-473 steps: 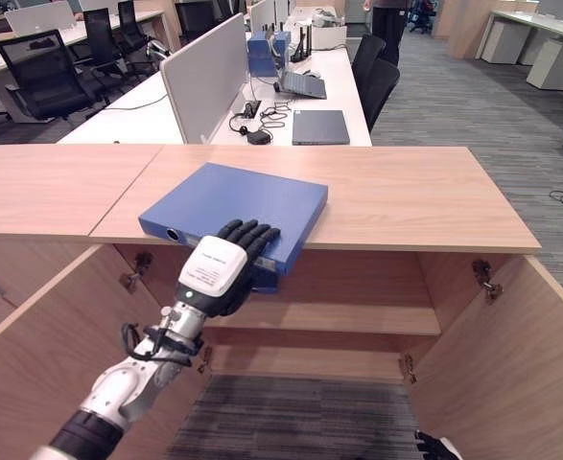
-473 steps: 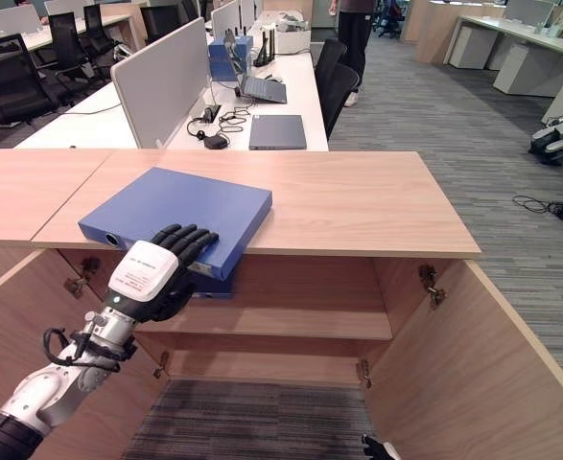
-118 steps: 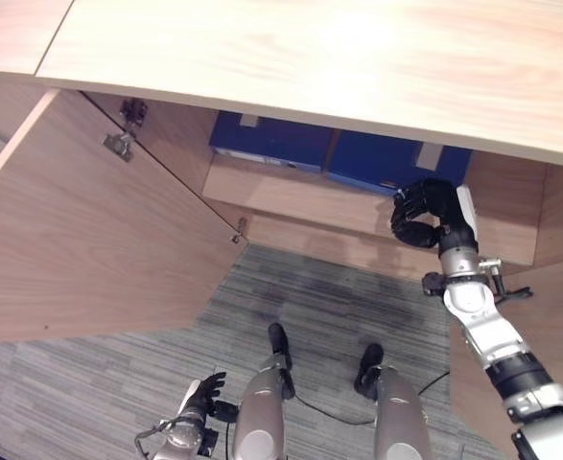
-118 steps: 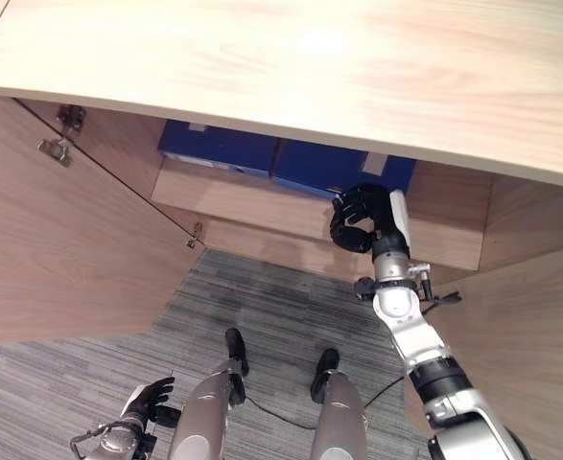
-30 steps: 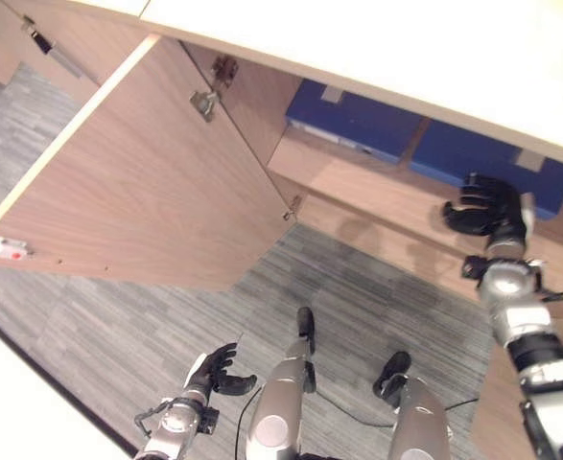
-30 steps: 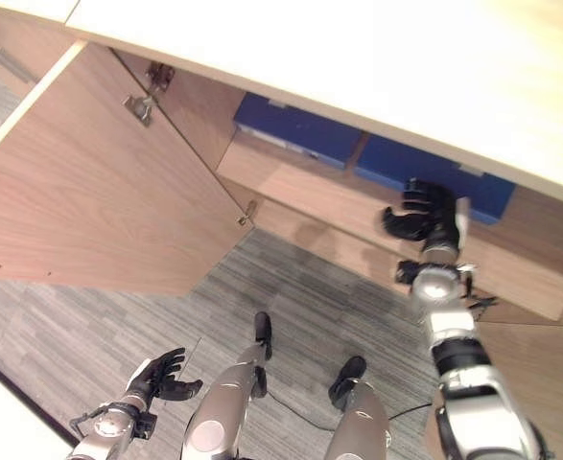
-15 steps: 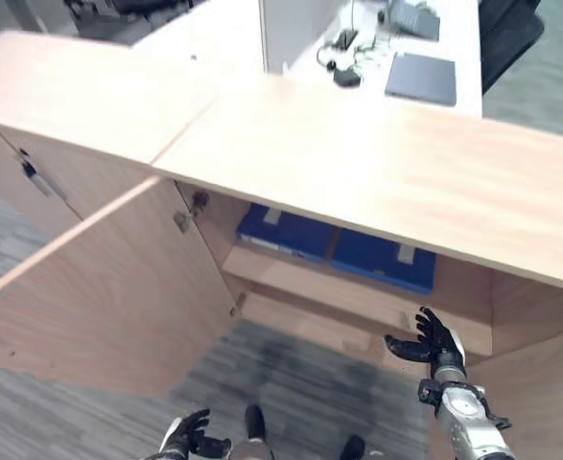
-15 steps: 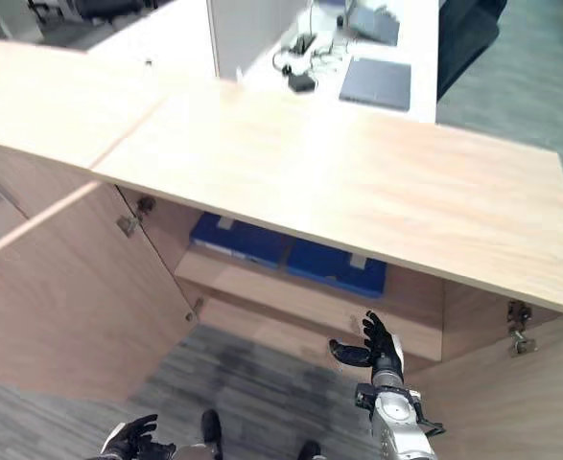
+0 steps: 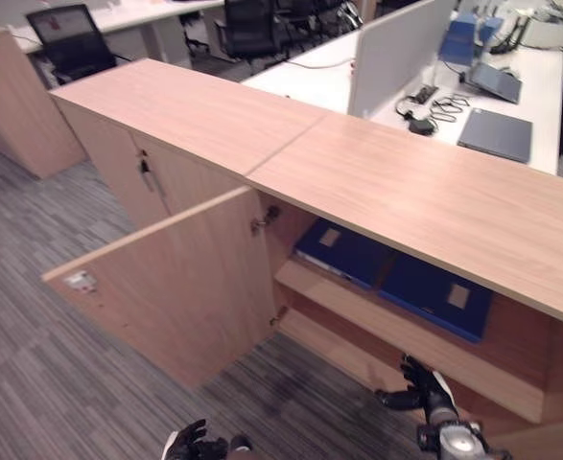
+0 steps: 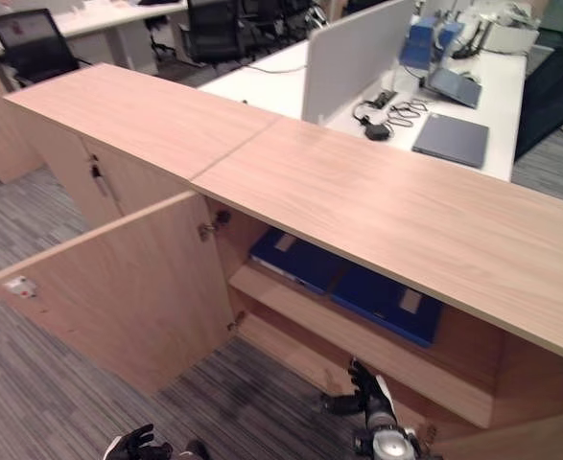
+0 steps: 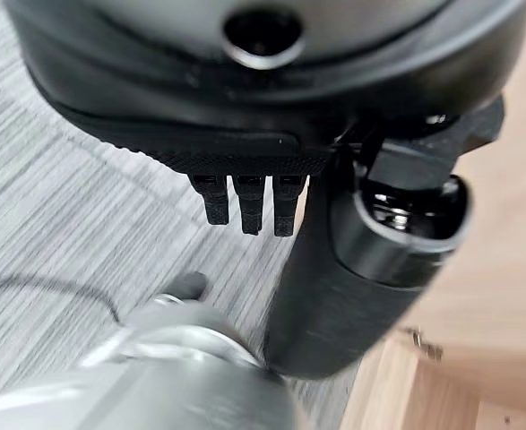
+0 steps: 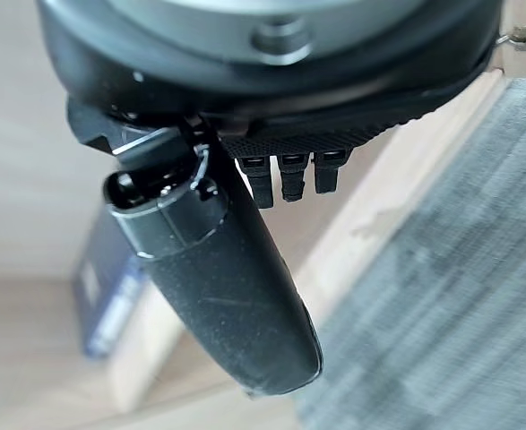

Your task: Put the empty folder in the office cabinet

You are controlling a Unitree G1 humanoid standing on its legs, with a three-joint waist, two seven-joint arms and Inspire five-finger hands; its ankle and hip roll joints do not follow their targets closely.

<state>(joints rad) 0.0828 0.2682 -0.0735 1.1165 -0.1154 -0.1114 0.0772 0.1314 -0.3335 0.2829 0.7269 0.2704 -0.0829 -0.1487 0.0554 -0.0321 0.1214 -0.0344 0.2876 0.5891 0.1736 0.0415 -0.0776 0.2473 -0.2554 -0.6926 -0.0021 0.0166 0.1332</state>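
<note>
Two blue folders lie flat side by side on the upper shelf inside the open cabinet: one at the left (image 9: 343, 251), one at the right (image 9: 439, 292). My right hand (image 9: 425, 388) hangs low in front of the shelf's edge, below the right folder and apart from it, fingers spread and holding nothing. The right wrist view shows its thumb (image 12: 218, 278) straight and a blue folder (image 12: 101, 287) past it. My left hand (image 9: 190, 443) is down near the carpet with relaxed fingers, empty.
The cabinet's left door (image 9: 166, 287) stands swung open towards me. The wooden top (image 9: 406, 182) is bare. A closed cabinet (image 9: 128, 168) adjoins on the left. Desks with a divider (image 9: 396, 53), a closed laptop (image 9: 494, 132) and chairs stand behind.
The camera has swung up and left, so the whole scene has shifted. My right hand has moved away from the shelf. Both folders stay on the shelf.
</note>
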